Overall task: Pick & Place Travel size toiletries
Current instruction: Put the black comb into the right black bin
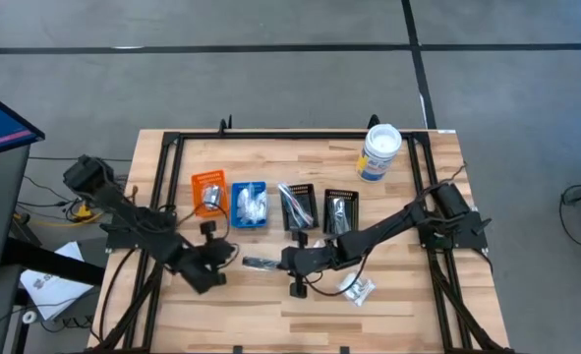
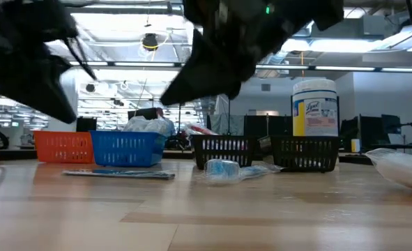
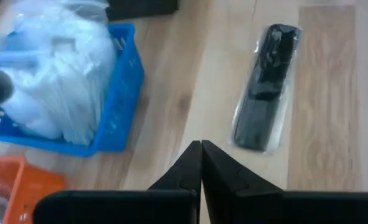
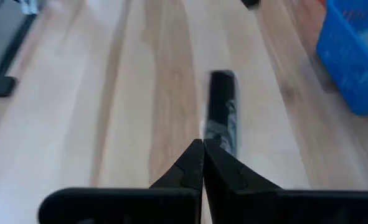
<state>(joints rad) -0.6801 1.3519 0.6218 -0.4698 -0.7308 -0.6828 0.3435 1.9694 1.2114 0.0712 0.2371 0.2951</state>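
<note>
While both hands sit with fingers pressed together and nothing between them, the left hand (image 1: 214, 258) hangs over the bench (image 1: 408, 295) just in front of the orange bin, and the right hand (image 1: 288, 260) hangs a little to its right, in front of the black bins (image 1: 297, 207)

Between the two hands a black comb (image 1: 259, 263) in a clear wrapper lies flat on the wood; in the right wrist view it lies just past the fingertips (image 4: 202, 152), contact not resolvable

Blue bin heaped with white crinkly packets (image 3: 59, 74); orange bin (image 1: 209, 193) beside it on the left holds a silvery item

White packet (image 1: 357, 287) lies loose around the middle of the bench, right of the right hand

White tub (image 1: 379, 151) stands upright at the back right corner
</note>
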